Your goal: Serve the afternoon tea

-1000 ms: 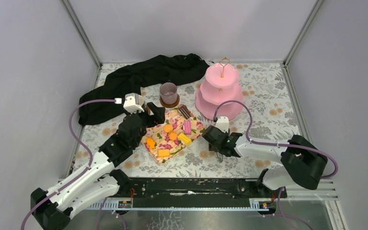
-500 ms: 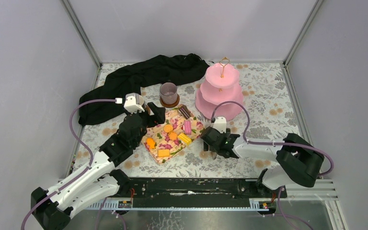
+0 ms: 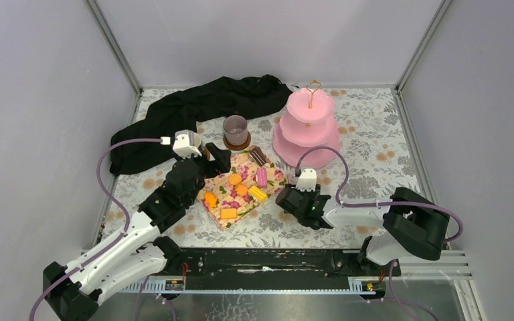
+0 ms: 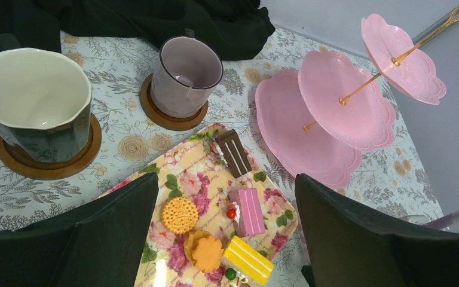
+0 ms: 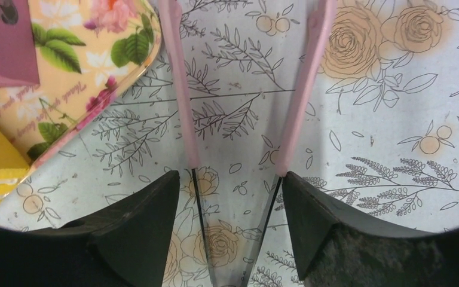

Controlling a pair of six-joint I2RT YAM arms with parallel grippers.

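Note:
Toy cakes lie on a yellow floral tray (image 3: 222, 200): an orange biscuit (image 4: 178, 214), a pink cake (image 4: 251, 210), a yellow cake (image 4: 248, 260) and a brown cake (image 4: 234, 152). The cream-lined dark mug (image 4: 36, 101) and the mauve-grey mug (image 4: 185, 78) stand on wooden coasters behind the tray. My left gripper (image 4: 226, 185) is open and empty above the tray's cakes. My right gripper (image 5: 233, 185) is shut on pink-tipped metal tongs (image 5: 179, 89), low over the tablecloth just right of the tray (image 5: 77, 54). The tong tips are apart and empty.
A pink three-tier stand (image 3: 308, 127) stands at the back right, its tiers bare. A black cloth (image 3: 194, 107) lies along the back left. The floral tablecloth (image 3: 375, 134) covers the table, which has grey walls on three sides.
My right gripper has barely moved with the tongs, still just right of the tray. The left arm has not moved.

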